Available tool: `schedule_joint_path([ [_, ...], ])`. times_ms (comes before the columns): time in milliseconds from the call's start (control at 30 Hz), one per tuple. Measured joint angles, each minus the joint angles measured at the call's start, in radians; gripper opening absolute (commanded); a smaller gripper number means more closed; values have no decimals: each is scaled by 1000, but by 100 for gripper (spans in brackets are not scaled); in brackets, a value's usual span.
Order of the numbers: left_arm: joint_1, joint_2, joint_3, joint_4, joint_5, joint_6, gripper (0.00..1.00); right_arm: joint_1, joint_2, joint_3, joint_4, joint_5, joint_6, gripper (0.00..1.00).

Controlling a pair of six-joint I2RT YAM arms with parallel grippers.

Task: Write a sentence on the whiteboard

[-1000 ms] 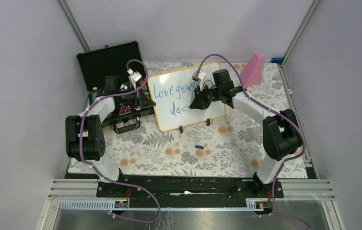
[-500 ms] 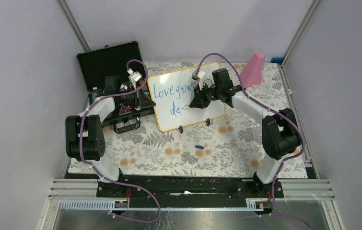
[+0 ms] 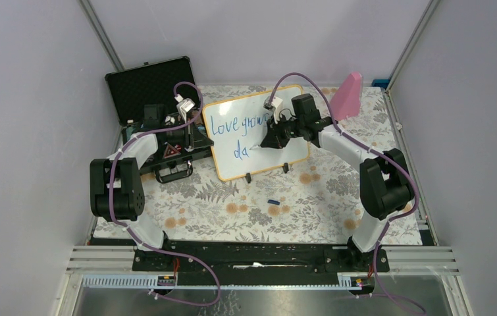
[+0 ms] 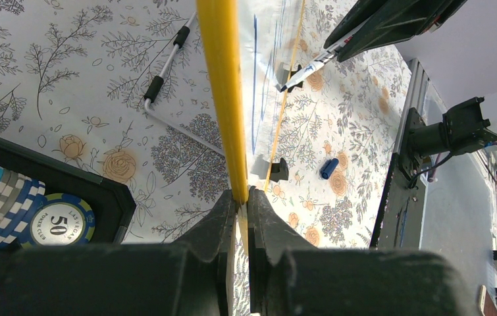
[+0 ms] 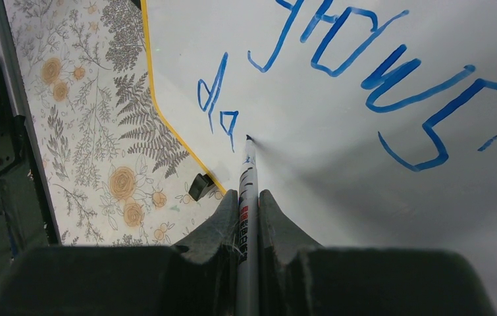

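Your right gripper (image 5: 248,197) is clamped on the marker (image 5: 247,168). Its tip sits just right of the "da" on the second line and seems to touch the whiteboard (image 5: 377,191), though that contact is hard to confirm. Your left gripper (image 4: 240,197) pinches the board's orange rim (image 4: 222,92), bracing it upright on the floral tablecloth (image 3: 232,204) beside the black case (image 3: 147,82). The sentence (image 3: 235,125) reads "Love grows da", so you're mid-word. Next comes the "i", which calls for a short downstroke with light, even pressure.
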Motion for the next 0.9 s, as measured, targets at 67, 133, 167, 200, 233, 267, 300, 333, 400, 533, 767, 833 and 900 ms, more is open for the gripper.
schedule_joint_path([
  [67, 0, 0, 1, -1, 0, 2, 0, -3, 0, 0, 0, -1, 0, 0],
  [133, 0, 0, 2, -2, -1, 2, 0, -4, 0, 0, 0, -2, 0, 0],
  [167, 0, 0, 2, -3, -2, 3, 0, -5, 0, 0, 0, -2, 0, 0],
  [200, 0, 0, 3, -4, -3, 3, 0, -5, 0, 0, 0, -2, 0, 0],
  [233, 0, 0, 4, -5, -3, 3, 0, -6, 0, 0, 0, -4, 0, 0],
  [267, 0, 0, 4, -6, -4, 3, 0, -7, 0, 0, 0, -6, 0, 0],
  [300, 0, 0, 4, -6, -4, 3, 0, -8, 0, 0, 0, -6, 0, 0],
  [333, 0, 0, 4, -6, -5, 3, 0, -9, 0, 0, 0, -6, 0, 0],
  [400, 0, 0, 4, -7, -5, 3, 0, -11, 0, 0, 0, -7, 0, 0],
  [533, 0, 0, 4, -7, -6, 3, 0, -12, 0, 0, 0, -8, 0, 0],
  [767, 0, 0, 4, -7, -6, 3, 0, -15, 0, 0, -1, -15, 0, 0],
  [833, 0, 0, 4, -8, -6, 3, 0, -15, 0, 0, -1, -16, 0, 0],
  [900, 0, 0, 4, -8, -6, 3, 0, -14, 0, 0, -1, -16, -1, 0],
])
